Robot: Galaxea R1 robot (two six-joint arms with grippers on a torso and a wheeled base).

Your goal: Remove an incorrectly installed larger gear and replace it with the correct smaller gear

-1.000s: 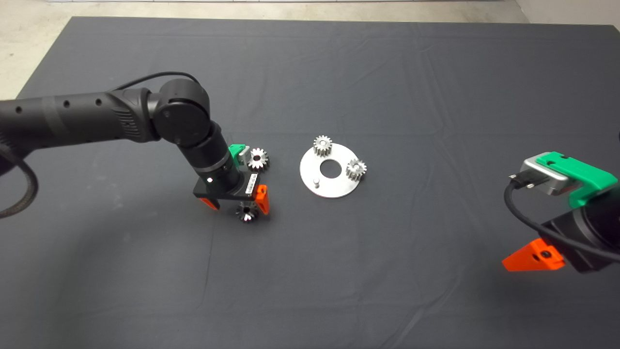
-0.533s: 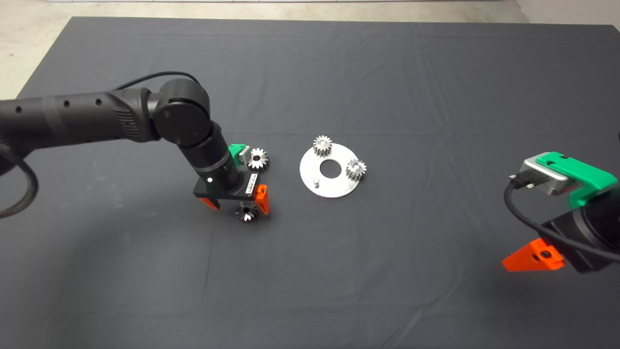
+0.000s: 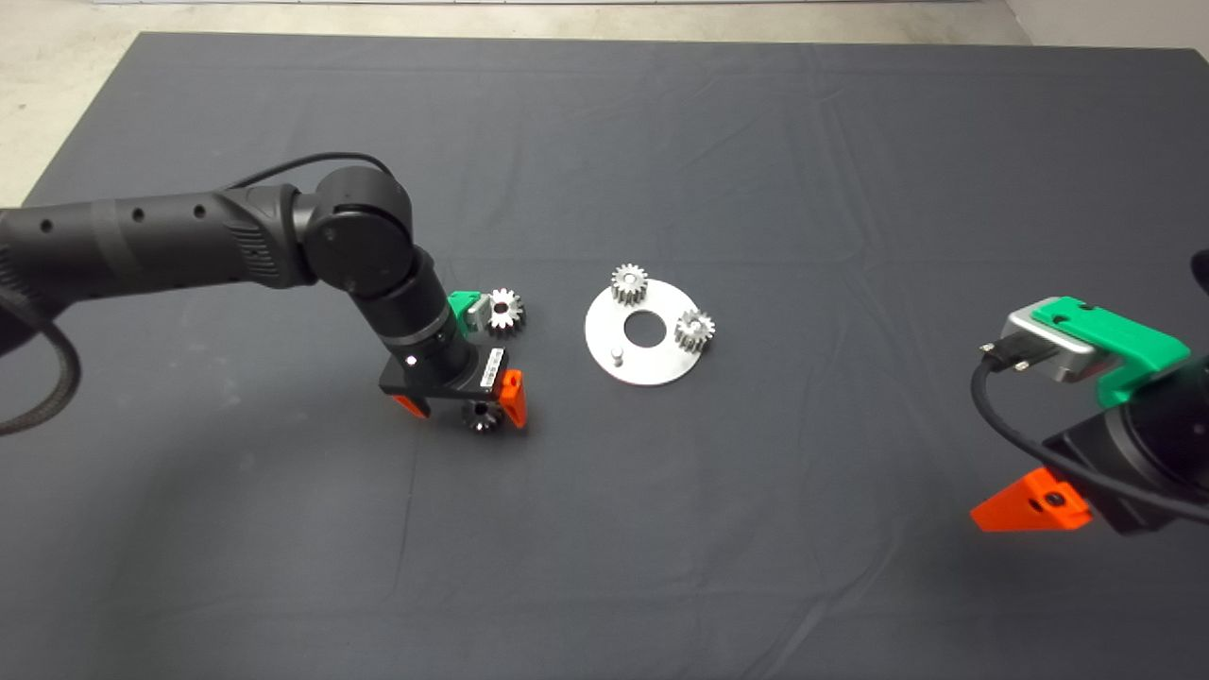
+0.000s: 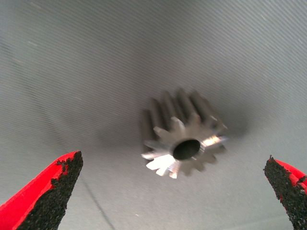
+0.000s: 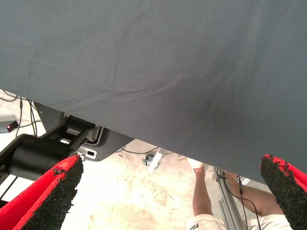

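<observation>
Two red fingers of my left gripper stand wide apart, low over the mat and closed on nothing. Between them, touching neither pad, sits the smaller gear. Its dark bore faces up toward my wrist, so its axis rises from the mat with the chunky teeth running down its sides. Just beyond my wrist lies the larger gear. Farther out to that side is the round plate, carrying two gears and one bare pin. My right gripper waits well apart, fingers spread wide.
</observation>
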